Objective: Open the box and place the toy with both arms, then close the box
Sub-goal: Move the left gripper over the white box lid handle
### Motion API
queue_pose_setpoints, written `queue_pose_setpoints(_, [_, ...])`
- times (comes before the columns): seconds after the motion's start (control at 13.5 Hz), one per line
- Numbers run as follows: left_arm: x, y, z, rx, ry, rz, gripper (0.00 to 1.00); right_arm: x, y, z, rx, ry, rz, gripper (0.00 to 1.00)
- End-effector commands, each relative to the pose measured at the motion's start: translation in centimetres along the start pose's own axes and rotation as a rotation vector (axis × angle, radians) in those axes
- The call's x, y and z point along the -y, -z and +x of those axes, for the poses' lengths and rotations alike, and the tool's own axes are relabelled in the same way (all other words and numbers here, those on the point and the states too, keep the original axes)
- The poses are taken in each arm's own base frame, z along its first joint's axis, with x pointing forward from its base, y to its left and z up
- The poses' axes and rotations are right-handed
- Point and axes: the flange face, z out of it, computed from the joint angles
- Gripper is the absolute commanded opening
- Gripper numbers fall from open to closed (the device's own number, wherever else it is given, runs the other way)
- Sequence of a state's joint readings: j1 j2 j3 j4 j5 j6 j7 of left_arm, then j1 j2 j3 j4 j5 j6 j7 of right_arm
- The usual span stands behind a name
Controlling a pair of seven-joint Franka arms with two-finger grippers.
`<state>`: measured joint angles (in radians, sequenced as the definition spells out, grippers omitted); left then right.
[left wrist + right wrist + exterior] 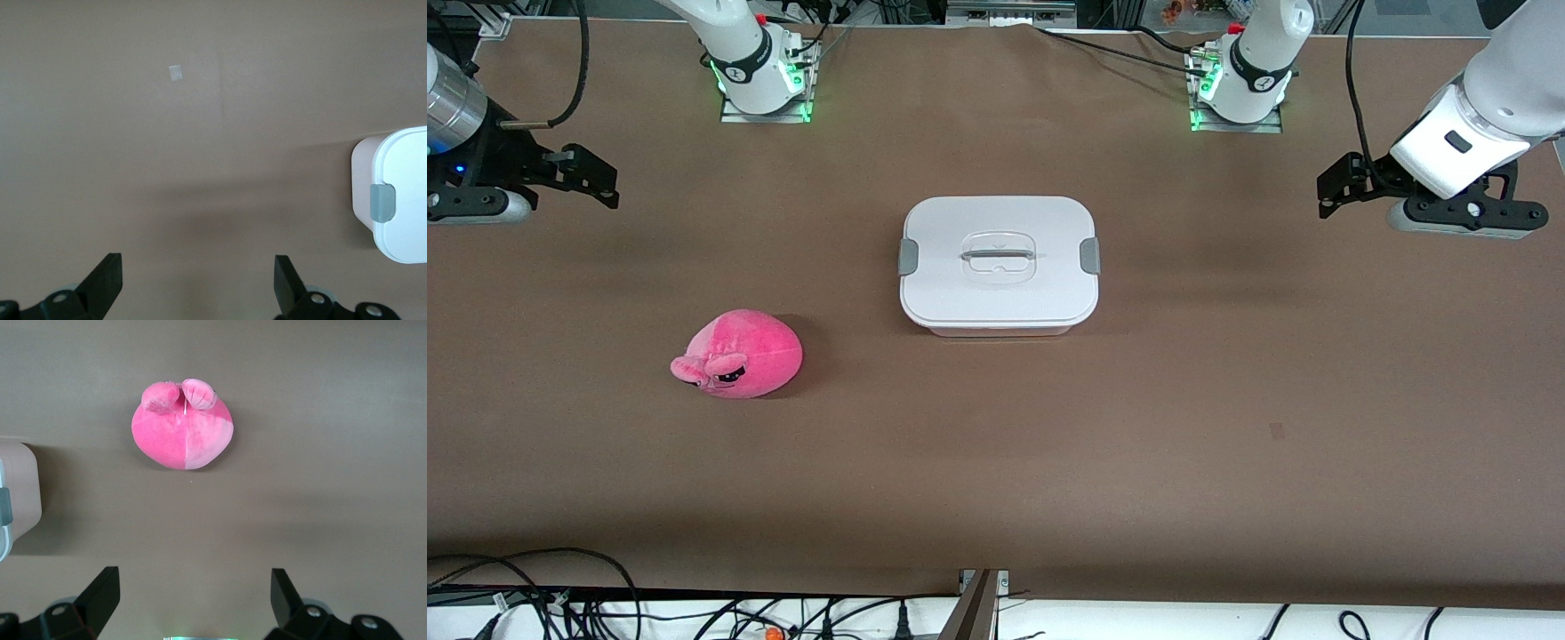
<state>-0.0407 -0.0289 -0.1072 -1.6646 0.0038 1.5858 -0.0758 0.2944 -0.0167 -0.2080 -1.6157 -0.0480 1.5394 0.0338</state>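
Note:
The box (996, 298) stands at the middle of the table with its white lid (1040, 284) on, a grey clip (908, 256) at each end and the clear handle (998, 257) on top. The pink plush toy (738, 354) lies on the table nearer to the front camera than the box, toward the right arm's end. My left gripper (1332, 188) is open and empty, up over the left arm's end of the table. My right gripper (596, 178) is open and empty over the right arm's end. The left wrist view (198, 267) shows one box end (400, 200). The right wrist view (195, 580) shows the toy (183, 427).
The table (1138, 427) has a brown cover. The two arm bases (765, 80) (1240, 89) stand along its edge farthest from the front camera. Cables (560, 604) lie along the nearest edge. A small mark (1277, 431) is on the cover.

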Motion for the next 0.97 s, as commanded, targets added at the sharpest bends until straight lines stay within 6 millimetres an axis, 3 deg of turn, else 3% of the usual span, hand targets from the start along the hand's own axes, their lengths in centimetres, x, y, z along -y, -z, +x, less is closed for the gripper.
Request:
queue_pose_setpoints(0.0, [-0.3, 0.6, 0.3, 0.008, 0.007, -0.012, 1.00, 0.3, 0.4, -0.1, 0.013, -0.013, 0.031, 1.00])
queue_pose_setpoints(0.52, [-1.8, 0.1, -0.7, 0.105, -0.009, -0.091, 1.00, 0.6, 0.5, 0.1, 0.004, 0.001, 0.037, 1.00])
queue_pose_setpoints(0.74, [-7.8, -1.0, -2.1, 0.186, -0.125, -0.085, 1.00, 0.5, 0.6, 0.1, 0.001, 0.000, 0.037, 1.00])
queue_pose_setpoints(0.89, [-14.3, -3.7, -2.5, 0.245, -0.256, -0.088, 1.00, 0.5, 0.5, 0.1, 0.003, 0.001, 0.037, 1.00])
